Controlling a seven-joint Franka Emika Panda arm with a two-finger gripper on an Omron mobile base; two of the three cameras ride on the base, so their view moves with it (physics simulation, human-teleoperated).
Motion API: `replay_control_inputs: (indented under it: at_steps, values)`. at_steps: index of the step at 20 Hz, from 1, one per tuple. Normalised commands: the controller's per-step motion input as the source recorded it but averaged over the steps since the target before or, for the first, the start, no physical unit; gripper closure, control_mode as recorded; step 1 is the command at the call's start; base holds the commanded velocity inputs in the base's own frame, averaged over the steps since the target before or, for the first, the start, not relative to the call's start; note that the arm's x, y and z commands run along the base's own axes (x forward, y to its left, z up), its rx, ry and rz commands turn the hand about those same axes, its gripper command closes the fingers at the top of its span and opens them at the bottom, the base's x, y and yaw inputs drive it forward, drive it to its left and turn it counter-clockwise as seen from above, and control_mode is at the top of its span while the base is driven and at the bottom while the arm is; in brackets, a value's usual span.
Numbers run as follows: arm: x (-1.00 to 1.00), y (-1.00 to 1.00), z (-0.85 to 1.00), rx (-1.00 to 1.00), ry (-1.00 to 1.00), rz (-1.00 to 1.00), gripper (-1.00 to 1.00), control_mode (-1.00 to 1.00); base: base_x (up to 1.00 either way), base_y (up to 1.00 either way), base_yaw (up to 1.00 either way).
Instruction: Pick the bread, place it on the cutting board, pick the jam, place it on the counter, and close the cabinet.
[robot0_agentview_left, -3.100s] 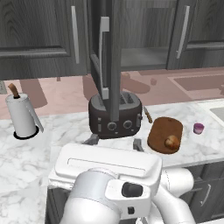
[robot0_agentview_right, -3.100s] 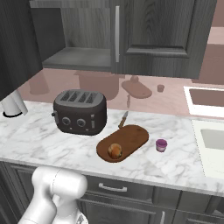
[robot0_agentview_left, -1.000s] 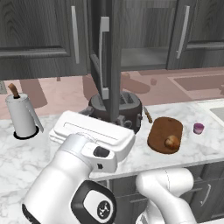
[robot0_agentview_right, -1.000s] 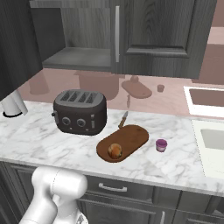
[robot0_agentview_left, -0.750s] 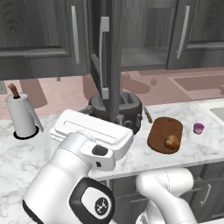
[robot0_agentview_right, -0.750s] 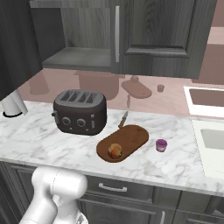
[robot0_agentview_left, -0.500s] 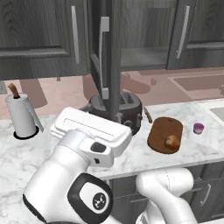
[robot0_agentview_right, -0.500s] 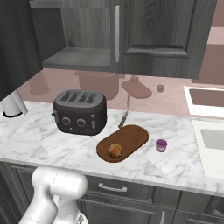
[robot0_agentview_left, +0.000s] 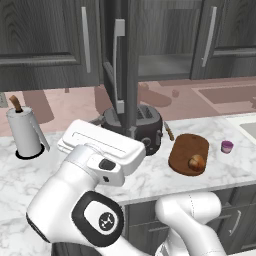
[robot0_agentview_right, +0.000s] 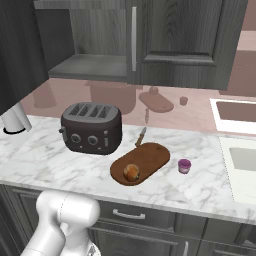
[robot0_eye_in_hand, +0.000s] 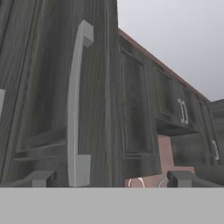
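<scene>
Close against the open cabinet door (robot0_eye_in_hand: 57, 100) sits my end effector (robot0_eye_in_hand: 109, 179): in the hand view its two finger tips (robot0_eye_in_hand: 37, 178) stand well apart at the bottom edge, open, with nothing between them, and the door's silver bar handle (robot0_eye_in_hand: 76, 105) rises just above the left tip. From the left base view I see that same door (robot0_agentview_left: 117, 55) swung out edge-on over the toaster (robot0_agentview_left: 142, 125), with the bare cabinet shelf (robot0_agentview_right: 90, 65) exposed behind it in the right base view.

Below, the table (robot0_agentview_right: 60, 165) is white marble with grey veins over dark wood-grain base cabinets, backed by a pinkish wall. I count one bread (robot0_agentview_right: 131, 172) lying on the near end of one cutting board (robot0_agentview_right: 145, 160), with a knife beside it pointing toward the wall. One jam (robot0_agentview_right: 184, 166) stands on the table just beside the board, on its sink side, not touching it. One dark four-slot toaster (robot0_agentview_right: 91, 127) sits near the board's other side. One paper towel roll (robot0_agentview_left: 25, 132) stands upright on its holder well apart at the far left. A sink basin (robot0_agentview_right: 242, 160) is set into the table at the right. My arm's white links (robot0_agentview_left: 100, 150) cover the near table in the left base view.
</scene>
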Motion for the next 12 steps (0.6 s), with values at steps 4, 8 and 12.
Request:
replay_control_inputs:
  at_steps: [4,8,12]
  values:
    - [0.14,0.0,-0.05,-0.03,-0.03,-0.03,-1.0,-1.0,0.0,0.0,0.0]
    - [0.15,0.0,-0.02,-0.03,-0.02,-0.03,-1.0,-1.0,0.0,0.0,0.0]
    - [0.21,0.0,0.0,0.0,0.0,-0.05,-1.0,-1.0,0.0,0.0,0.0]
